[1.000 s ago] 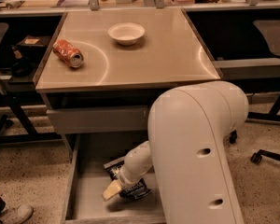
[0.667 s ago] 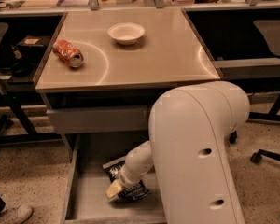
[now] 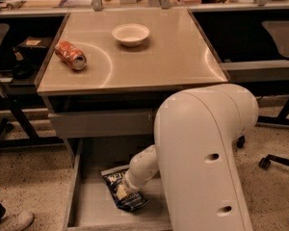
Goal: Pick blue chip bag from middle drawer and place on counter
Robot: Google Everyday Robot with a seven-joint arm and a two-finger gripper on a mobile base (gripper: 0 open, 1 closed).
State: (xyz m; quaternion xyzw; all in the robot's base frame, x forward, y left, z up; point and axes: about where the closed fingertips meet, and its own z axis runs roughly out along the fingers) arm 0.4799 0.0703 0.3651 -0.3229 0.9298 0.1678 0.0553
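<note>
**Q:** What does the camera view show, and where is the blue chip bag?

**A:** It looks down on a grey cabinet. The middle drawer (image 3: 89, 203) is pulled open at the bottom. The blue chip bag (image 3: 134, 202) lies flat on the drawer floor, left of the middle, with its white lettering facing up.

**Q:** Where is the gripper?

**A:** The gripper (image 3: 120, 192) is down inside the drawer, its pale tip on the bag's middle. It cannot be told whether it is clamped on the bag or only resting on it.

**Q:** Does anything block the view?

**A:** Yes. The robot's bulky white arm (image 3: 202, 153) fills the lower right. It hides the right part of the drawer and the cabinet's right front corner.

**Q:** What else is around?

**A:** The glossy tan counter (image 3: 173, 57) is above. A white bowl (image 3: 130, 34) stands near its back edge. A crushed orange soda can (image 3: 71, 55) lies on its side at the left. A closed grey drawer front (image 3: 101, 123) sits between the counter and the open drawer. A cluttered bench (image 3: 77, 1) runs behind. An office chair (image 3: 282, 35) stands to the right, and a pale shoe (image 3: 17, 220) shows on the speckled floor at lower left.
</note>
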